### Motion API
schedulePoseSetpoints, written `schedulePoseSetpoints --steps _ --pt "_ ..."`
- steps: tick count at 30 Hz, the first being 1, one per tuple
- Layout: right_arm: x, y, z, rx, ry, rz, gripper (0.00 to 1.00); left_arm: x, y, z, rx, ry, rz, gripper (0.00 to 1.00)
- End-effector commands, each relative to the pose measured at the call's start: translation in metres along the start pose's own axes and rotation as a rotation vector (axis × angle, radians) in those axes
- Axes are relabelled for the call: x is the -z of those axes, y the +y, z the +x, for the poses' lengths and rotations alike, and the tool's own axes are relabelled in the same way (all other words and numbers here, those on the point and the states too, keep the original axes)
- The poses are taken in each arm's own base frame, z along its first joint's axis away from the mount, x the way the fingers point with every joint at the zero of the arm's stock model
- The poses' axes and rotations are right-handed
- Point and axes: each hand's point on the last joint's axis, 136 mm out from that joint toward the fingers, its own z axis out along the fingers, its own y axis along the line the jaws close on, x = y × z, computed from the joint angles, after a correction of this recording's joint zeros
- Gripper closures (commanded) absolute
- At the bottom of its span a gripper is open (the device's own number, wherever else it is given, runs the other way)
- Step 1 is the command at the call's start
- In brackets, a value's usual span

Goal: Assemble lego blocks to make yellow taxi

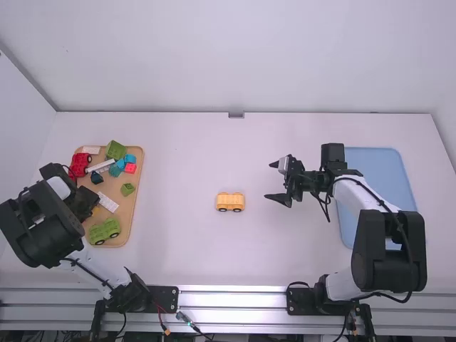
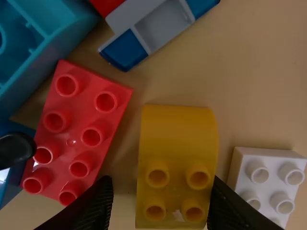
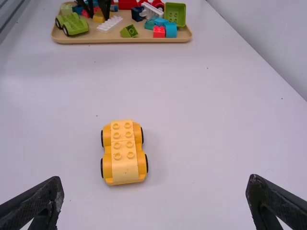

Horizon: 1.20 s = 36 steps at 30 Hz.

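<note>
L gripper (image 2: 161,184), open, straddling yellow blk (image 2: 178,132); poss. snagging adj. red brick (image 2: 72,143) when closing. R gripper (image 3: 156,179) hanging open.

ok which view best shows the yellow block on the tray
Left wrist view: the yellow block shows its four studs and curved end close up. The right wrist view shows it small; the high view, a sliver of it.

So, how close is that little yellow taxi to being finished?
The taxi's wheeled yellow base stands on the table, apparently with one curved yellow block already on top. Nothing is in hand: the left gripper, open, straddles another such block on the tan tray, and the right gripper is open and empty. That second block likely still has to be lifted, carried over and pressed on.
</note>
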Motion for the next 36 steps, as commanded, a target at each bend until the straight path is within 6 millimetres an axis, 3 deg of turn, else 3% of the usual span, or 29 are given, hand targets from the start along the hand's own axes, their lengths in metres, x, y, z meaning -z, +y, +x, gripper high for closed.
schedulePoseSetpoints --steps 1,2,12,18,22,31,36 --pt "0.005 -0.006 -0.012 0.03 -0.014 0.014 0.01 -0.003 0.003 0.003 -0.011 0.008 -0.012 0.52" --pt "0.005 -0.006 -0.012 0.029 -0.013 0.014 0.01 -0.003 0.002 0.001 -0.033 0.001 -0.009 0.57" --pt "0.005 -0.006 -0.012 0.03 -0.013 0.014 0.01 -0.015 0.004 0.006 -0.054 -0.035 0.005 0.59" --pt "0.005 -0.006 -0.012 0.031 -0.014 0.015 0.01 -0.015 0.003 0.005 -0.054 -0.04 0.008 0.79" --pt "0.005 -0.006 -0.012 0.033 -0.014 0.016 0.01 -0.006 0.0 -0.003 -0.048 -0.031 0.005 0.98" --pt "0.005 -0.005 -0.017 0.033 -0.042 0.007 0.01 0.032 -0.034 -0.027 -0.05 -0.012 0.147 0.98" --pt "0.005 -0.004 -0.017 0.032 -0.042 0.006 0.01 0.052 -0.057 -0.024 -0.116 -0.045 0.216 0.98"
